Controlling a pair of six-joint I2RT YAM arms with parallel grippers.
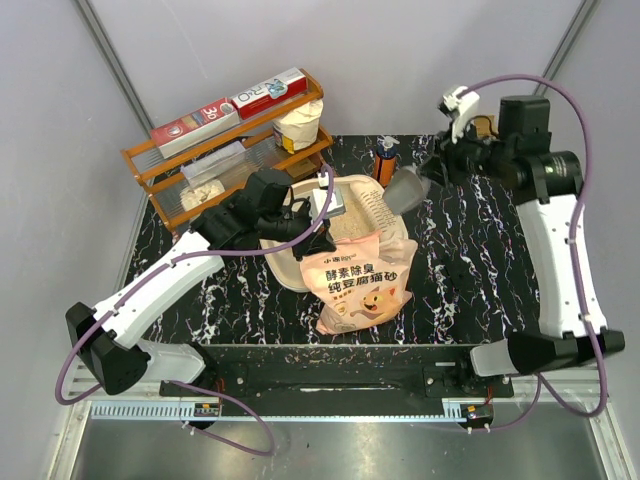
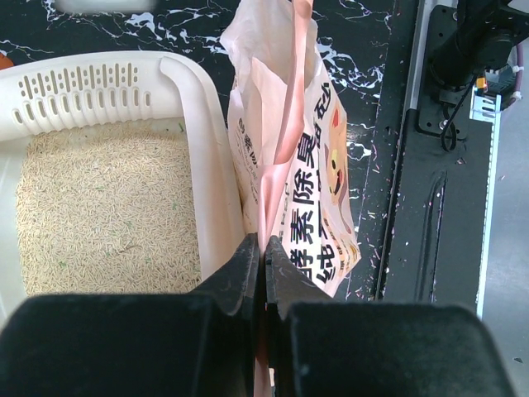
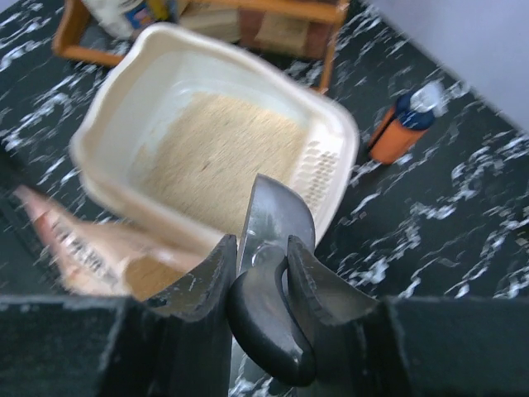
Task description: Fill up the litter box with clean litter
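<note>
Left pincer (image 2: 264, 248) pinches the litter bag (image 1: 362, 290) by its top fold, presumably against spillage, beside the litter box (image 2: 207, 165) mid-worktop (image 1: 450, 280), clean litter (image 2: 107, 207) covering its floor; right pincer (image 3: 260, 248) clamps a grey scoop (image 3: 277, 215), likely for scooping litter from the bag into the box.

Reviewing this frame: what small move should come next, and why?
Probably bring the scoop, held in the right fingers, to the bag's opening to take more litter. The litter box floor is already covered, and the left fingers pinch the bag by its top beside the box, not over it, so filling by scoop looks still under way.
</note>
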